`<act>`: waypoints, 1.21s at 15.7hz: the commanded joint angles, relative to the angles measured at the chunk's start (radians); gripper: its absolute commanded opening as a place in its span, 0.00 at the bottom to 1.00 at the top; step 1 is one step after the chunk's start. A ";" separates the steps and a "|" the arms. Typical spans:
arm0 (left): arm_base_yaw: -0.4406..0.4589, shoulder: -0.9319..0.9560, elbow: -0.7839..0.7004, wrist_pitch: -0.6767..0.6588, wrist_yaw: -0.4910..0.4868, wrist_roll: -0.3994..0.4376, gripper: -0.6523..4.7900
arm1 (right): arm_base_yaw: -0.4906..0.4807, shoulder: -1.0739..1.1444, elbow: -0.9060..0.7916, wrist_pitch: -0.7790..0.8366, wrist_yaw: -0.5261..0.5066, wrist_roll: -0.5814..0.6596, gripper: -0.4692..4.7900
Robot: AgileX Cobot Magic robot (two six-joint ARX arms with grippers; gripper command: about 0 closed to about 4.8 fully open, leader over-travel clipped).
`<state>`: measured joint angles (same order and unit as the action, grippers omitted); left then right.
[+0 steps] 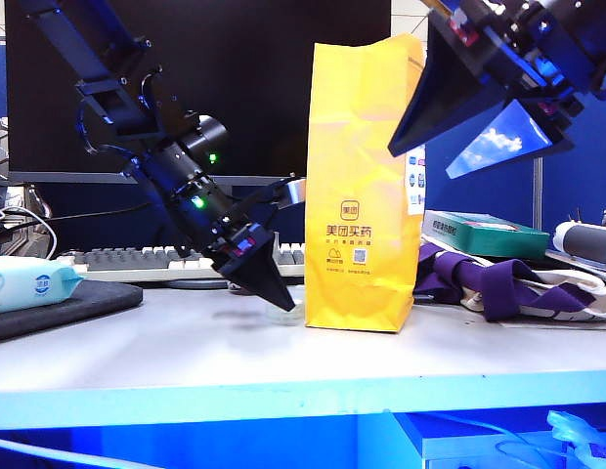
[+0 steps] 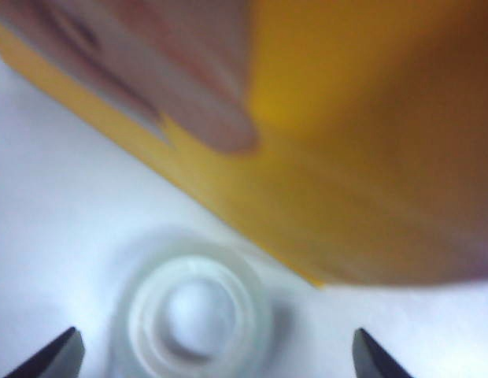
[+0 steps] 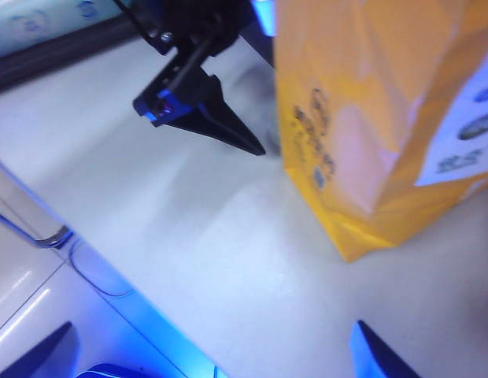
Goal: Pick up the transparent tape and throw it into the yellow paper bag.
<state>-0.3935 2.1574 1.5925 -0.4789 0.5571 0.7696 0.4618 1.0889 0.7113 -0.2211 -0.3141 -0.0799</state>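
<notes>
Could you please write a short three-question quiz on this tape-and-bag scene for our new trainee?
1. True or false: the left claw is shut on the transparent tape.
2. Where does the tape lie? A) inside the yellow paper bag B) on the table beside the bag's base C) on the keyboard
3. Which claw hangs high by the bag's top?

Key: 1 false, its fingers stand open either side of the tape; 2 B; 3 the right claw.

We see our left gripper (image 2: 212,354) spread wide astride the tape (image 2: 198,315), bare table (image 2: 55,236) on one flank, the bag (image 2: 346,157) crowding the other.
</notes>
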 commanded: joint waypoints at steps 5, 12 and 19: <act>-0.008 0.034 0.002 0.035 0.006 -0.026 0.95 | 0.001 0.019 0.005 0.047 0.002 -0.003 0.97; -0.009 0.042 0.002 0.076 0.008 -0.071 0.54 | 0.001 0.024 0.005 0.053 0.002 -0.003 0.96; -0.009 0.041 0.012 0.108 0.007 -0.147 0.49 | 0.001 0.034 0.005 0.058 0.001 -0.002 0.96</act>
<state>-0.4000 2.2002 1.5944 -0.3847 0.5579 0.6441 0.4622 1.1248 0.7113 -0.1802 -0.3134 -0.0799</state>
